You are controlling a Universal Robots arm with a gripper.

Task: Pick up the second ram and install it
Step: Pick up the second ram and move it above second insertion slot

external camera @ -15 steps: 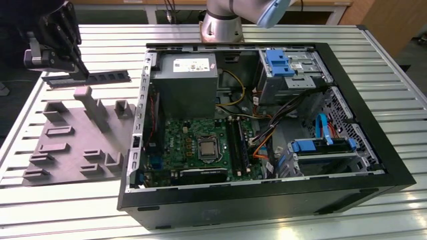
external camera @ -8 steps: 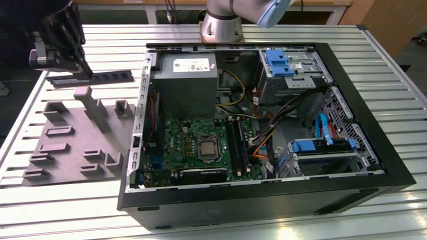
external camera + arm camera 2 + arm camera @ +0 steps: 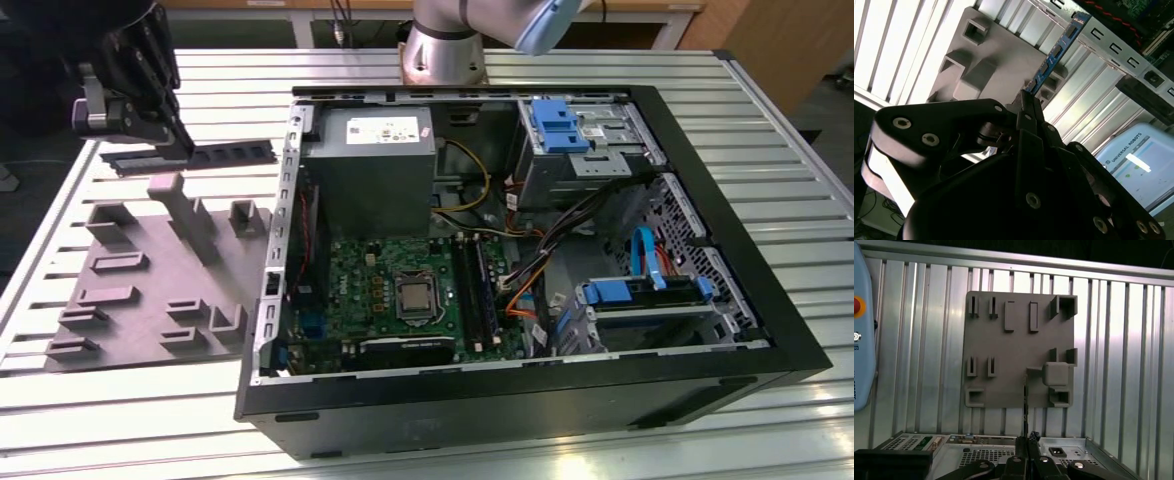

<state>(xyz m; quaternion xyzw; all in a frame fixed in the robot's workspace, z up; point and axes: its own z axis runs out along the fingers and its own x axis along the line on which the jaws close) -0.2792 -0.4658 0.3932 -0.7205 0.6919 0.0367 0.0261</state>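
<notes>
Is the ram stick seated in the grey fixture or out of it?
Out. The gripper is shut on the ram stick, holding it in the air above the grey fixture.

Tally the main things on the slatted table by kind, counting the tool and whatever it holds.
tool: 1
second ram, clamped in the tool: 1
grey fixture block: 1
open computer case: 1
Total: 4
</notes>
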